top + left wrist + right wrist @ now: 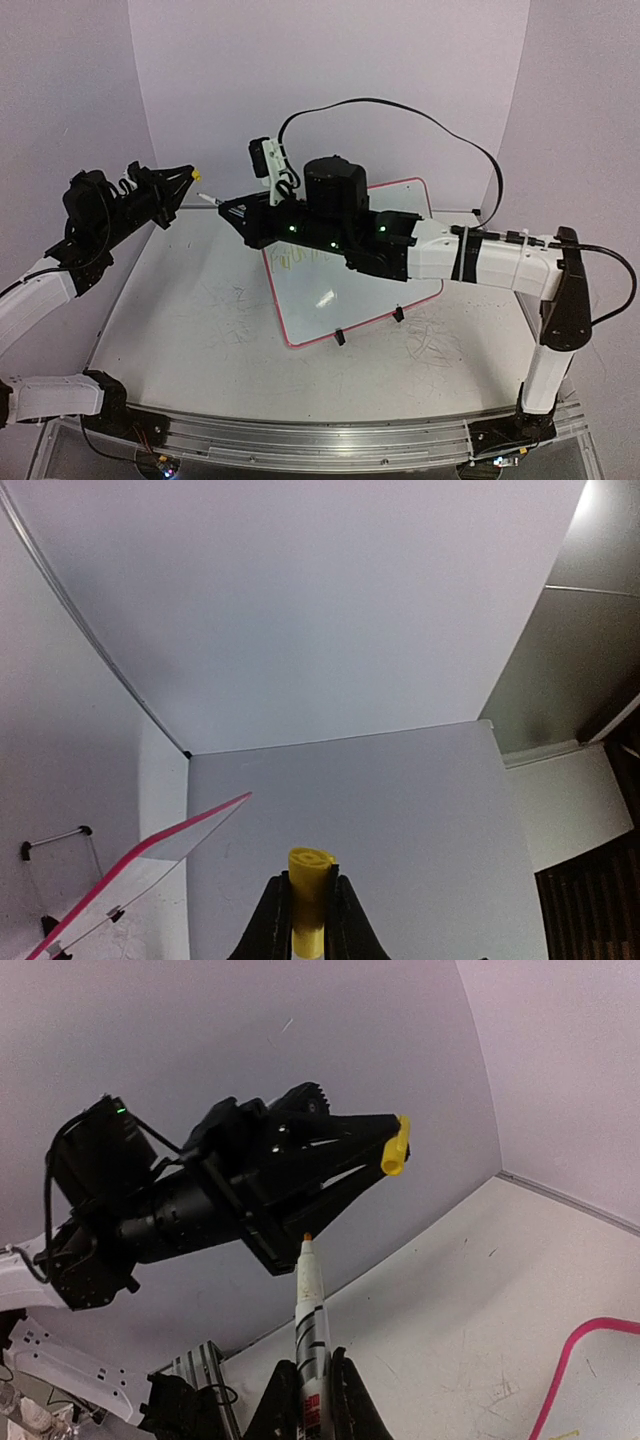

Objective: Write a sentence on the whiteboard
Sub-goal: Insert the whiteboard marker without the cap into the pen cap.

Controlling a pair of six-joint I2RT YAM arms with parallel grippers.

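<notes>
The whiteboard [350, 290] lies tilted at mid-table, its red-pink rim and two black clip feet showing; a corner of it shows in the left wrist view [150, 865]. Faint yellow-green writing [300, 258] runs along its upper left part, partly hidden under the right arm. My right gripper [228, 208] is shut on a white marker [311, 1330], uncapped, its tip pointing toward the left gripper. My left gripper [188, 177] is shut on the yellow cap [311, 885], raised above the table's far left. In the right wrist view the cap [396, 1145] sits just above and right of the marker tip.
Grey scribble marks [435, 340] stain the table right of the board. A black cable [470, 150] arcs over the right arm. Pale walls close in the back and sides. An aluminium rail [330, 440] runs along the near edge.
</notes>
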